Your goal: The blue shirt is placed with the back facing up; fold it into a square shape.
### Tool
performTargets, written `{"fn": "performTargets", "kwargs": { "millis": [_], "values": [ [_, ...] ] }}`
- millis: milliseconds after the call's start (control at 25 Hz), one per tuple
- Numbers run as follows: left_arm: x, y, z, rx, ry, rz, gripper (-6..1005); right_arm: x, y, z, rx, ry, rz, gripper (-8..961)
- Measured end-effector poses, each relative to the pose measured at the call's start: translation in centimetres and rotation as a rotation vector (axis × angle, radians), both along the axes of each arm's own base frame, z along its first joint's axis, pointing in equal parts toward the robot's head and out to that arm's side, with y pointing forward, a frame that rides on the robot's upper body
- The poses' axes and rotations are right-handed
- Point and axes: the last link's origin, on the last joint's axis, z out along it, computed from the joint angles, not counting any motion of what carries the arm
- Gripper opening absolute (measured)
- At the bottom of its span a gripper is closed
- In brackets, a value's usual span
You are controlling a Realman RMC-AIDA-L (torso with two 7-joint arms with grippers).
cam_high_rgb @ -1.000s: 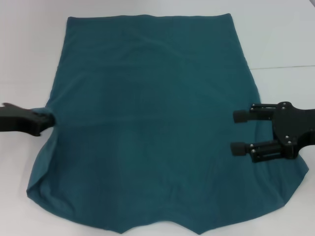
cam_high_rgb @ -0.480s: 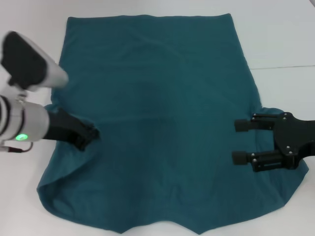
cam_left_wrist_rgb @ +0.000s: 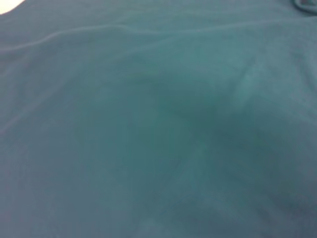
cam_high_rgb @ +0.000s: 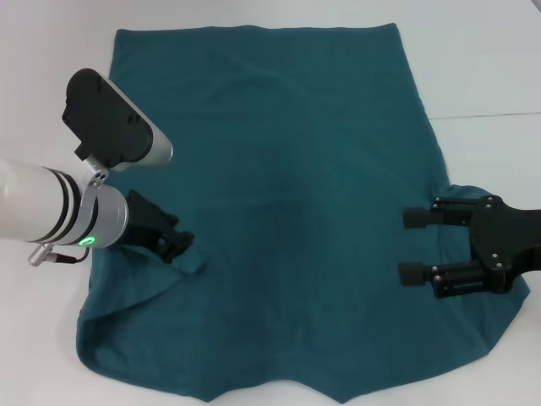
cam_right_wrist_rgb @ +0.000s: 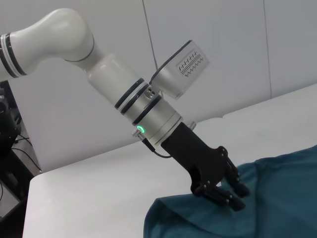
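The blue shirt (cam_high_rgb: 296, 169) lies back up on the white table, plain teal, hem at the far side. My left gripper (cam_high_rgb: 182, 248) is opening, letting go of the shirt's left edge pulled inward over the body, so the cloth folds up beside it. The right wrist view shows this gripper (cam_right_wrist_rgb: 237, 198) with its fingers parting just over the folded cloth. The left wrist view shows only teal cloth (cam_left_wrist_rgb: 158, 119). My right gripper (cam_high_rgb: 412, 245) is open, fingers spread, high over the shirt's right edge by the sleeve.
The white table (cam_high_rgb: 482, 68) surrounds the shirt, with a seam line at the right (cam_high_rgb: 490, 114). The shirt's near edge reaches the bottom of the head view. A pale wall (cam_right_wrist_rgb: 223, 29) and dark cables (cam_right_wrist_rgb: 10, 144) stand beyond the table's left side.
My left arm has moved right from the table's left side, drawing the shirt's left edge inward over the body. My right gripper has stayed almost in place, still open.
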Motion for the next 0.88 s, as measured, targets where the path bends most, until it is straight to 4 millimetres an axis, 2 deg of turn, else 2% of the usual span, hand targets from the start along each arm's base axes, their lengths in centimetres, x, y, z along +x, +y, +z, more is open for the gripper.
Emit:
{"fn": "performTargets", "kwargs": {
  "millis": [160, 240, 400, 560, 720, 760, 880],
  "values": [
    [0.1, 0.1, 0.2, 0.01, -0.009, 0.003, 208, 0.0, 0.0, 0.0, 0.0, 0.0, 0.0, 914],
    [0.0, 0.2, 0.8, 0.033, -0.027, 0.016, 277, 0.0, 0.0, 0.0, 0.0, 0.0, 0.0, 915],
    [-0.9, 0.9, 3.5, 0.14, -0.102, 0.106, 414, 0.0, 0.0, 0.0, 0.002, 0.0, -0.001, 915],
    [-2.8, 1.4, 6.8, 0.237, -0.206, 0.27, 629, 0.0, 0.1, -0.1, 0.005, 0.0, -0.001, 915],
    [-4.4, 1.4, 8.3, 0.274, -0.276, 0.403, 908, -0.2, 0.3, -0.1, 0.012, -0.002, 0.008, 915],
    [-5.3, 1.5, 8.3, 0.261, -0.291, 0.472, 910, -0.3, 0.4, -0.1, 0.014, -0.004, 0.017, 915],
    [-6.0, 1.6, 7.7, 0.24, -0.3, 0.53, 917, -0.5, 0.5, -0.2, 0.012, -0.005, 0.025, 915]
  ]
}}
